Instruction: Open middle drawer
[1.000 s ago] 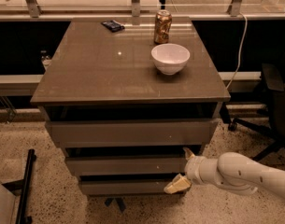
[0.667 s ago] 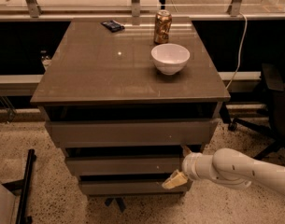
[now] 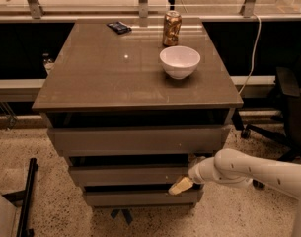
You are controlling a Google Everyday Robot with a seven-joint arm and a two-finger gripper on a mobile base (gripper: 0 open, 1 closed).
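The cabinet has three stacked grey-brown drawer fronts. The middle drawer (image 3: 130, 175) sits between the wide top front (image 3: 135, 140) and the narrow bottom front (image 3: 140, 198). All three look pushed in, with dark gaps above them. My gripper (image 3: 188, 173) is at the right end of the middle drawer front, on a white arm coming in from the right. It is open. One beige finger (image 3: 179, 185) lies at the front's lower edge, and the other reaches the gap above it.
On the cabinet top (image 3: 115, 73) stand a white bowl (image 3: 179, 61), a drink can (image 3: 171, 28) and a small dark object (image 3: 119, 27). An office chair (image 3: 288, 107) stands at the right. A black bar (image 3: 25, 201) lies on the floor at the left.
My gripper and arm have shifted a little to the left, closer onto the right end of the middle drawer front. The drawers have not moved.
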